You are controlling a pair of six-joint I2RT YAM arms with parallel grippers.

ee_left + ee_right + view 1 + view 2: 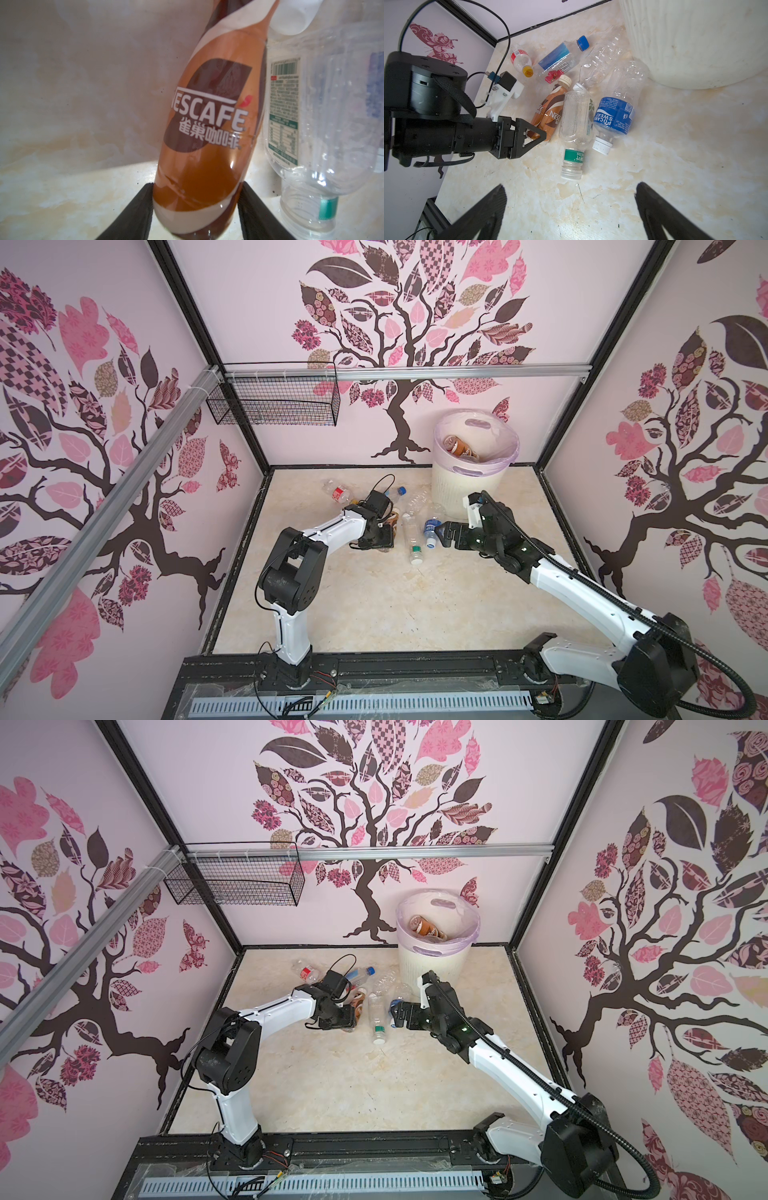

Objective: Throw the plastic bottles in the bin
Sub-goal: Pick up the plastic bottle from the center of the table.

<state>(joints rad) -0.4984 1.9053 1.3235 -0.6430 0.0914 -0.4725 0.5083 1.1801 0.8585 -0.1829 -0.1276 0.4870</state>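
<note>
Left wrist view is full of one brown bottle [207, 116]. The left gripper [197, 185] has its two black fingers [135, 209] closed on the bottle's fat bottom end. One finger is on each side and both touch it. The bottle looks to be lying on its side on the tabletop [374, 605]. I cannot tell if it is lifted a little.

It lies in a small heap near the far edge of the tabletop, about the middle of that edge. Just beside it lies a green-band bottle [575, 124], and next to that a blue-label bottle [614, 116]. A few more clear ones lie behind them.

The bin [473, 493] stands at the far edge too, toward the far right corner, close to the heap. Some brown bottles already lie inside it.

The right gripper [571, 185] hangs over the tabletop near the blue-label bottle. Its fingers are spread wide and hold nothing.

I think these bottles are very light and look empty. The plastic is thin, so a hard squeeze may dent it. The brown one has a smooth, shiny, round skin, so it may slip. Held only at its end, it could tip or swing. A hold around the fat middle would be safer. The clear ones are best held around the body too, not by the small cap.
</note>
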